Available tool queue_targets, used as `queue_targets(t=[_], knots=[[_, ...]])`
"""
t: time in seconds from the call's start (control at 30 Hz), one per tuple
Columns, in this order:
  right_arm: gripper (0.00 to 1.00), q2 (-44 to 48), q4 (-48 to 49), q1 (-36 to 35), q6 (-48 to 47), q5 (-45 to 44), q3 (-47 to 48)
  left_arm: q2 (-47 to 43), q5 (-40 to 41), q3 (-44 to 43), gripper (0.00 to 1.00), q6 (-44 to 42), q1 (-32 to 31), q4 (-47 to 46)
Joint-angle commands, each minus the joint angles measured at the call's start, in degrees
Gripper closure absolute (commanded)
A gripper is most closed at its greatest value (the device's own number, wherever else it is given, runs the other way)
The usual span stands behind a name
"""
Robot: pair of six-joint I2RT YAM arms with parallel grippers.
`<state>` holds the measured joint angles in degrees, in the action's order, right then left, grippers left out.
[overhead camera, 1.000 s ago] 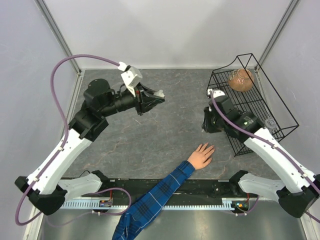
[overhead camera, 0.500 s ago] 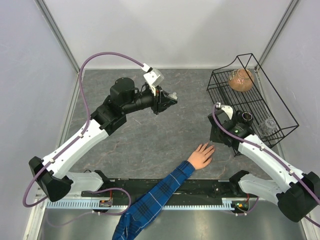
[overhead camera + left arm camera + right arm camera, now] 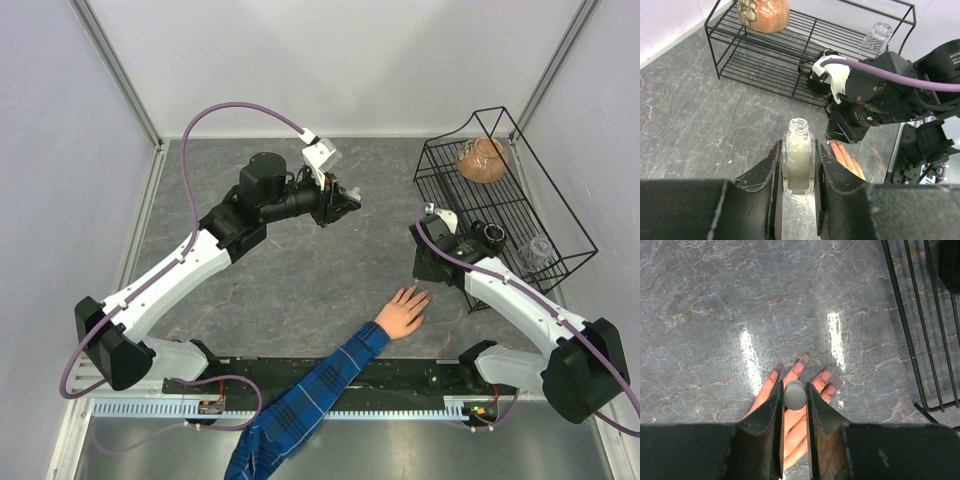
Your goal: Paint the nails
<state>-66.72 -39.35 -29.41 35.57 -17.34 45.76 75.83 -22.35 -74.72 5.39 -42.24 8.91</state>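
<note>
Nails sit at lower centre of the right wrist view, on a hand flat on the table. Right gripper clamps a grey cap over the fingers. Left gripper, upper centre overhead, clamps an open bottle.

The grey marbled table carries a black wire rack in its far right corner. Near the near edge, right of centre, a hand lies flat, its nails pointing toward the far edge.
</note>
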Motion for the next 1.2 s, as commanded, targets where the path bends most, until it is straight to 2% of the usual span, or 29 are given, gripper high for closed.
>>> queue_targets(t=[0.0, 1.17], knots=[[1.0, -1.39, 2.44, 1.11, -0.5, 1.96, -0.05, 0.28, 1.08, -3.15, 0.98, -2.58, 0.05, -2.14], [1.0, -5.09, 6.13, 2.34, 0.2, 1.17, -2.25, -0.77, 1.43, -2.27, 0.98, -3.89, 1.37, -1.26]])
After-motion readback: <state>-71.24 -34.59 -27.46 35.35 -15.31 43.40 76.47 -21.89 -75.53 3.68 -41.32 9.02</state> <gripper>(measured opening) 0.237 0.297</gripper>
